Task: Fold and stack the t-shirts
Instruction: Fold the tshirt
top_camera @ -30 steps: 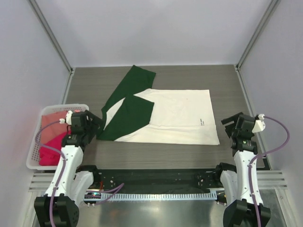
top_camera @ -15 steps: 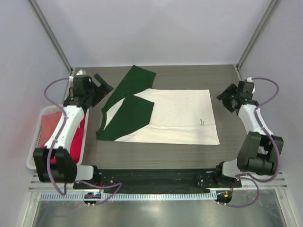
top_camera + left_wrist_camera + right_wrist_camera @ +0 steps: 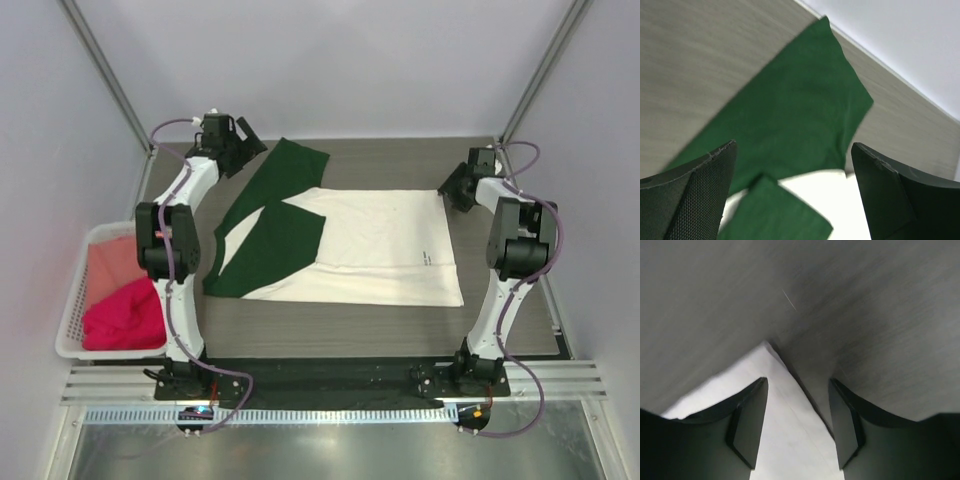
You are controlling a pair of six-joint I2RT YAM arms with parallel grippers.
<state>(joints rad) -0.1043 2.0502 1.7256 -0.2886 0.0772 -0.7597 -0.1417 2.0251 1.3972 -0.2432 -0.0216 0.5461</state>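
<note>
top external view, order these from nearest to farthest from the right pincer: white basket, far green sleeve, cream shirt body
1. cream shirt body: its far right corner lies right at the right pincer.
2. far green sleeve: across the shirt, at the far left.
3. white basket: farthest, at the near left edge of the table.

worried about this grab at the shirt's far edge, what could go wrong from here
The right claw straddles only the corner tip of the cream cloth t-shirt; closing might catch too little cloth and slip. The open left claw hovers over the dark green fabric sleeve; lifting there could skew the fold.
</note>
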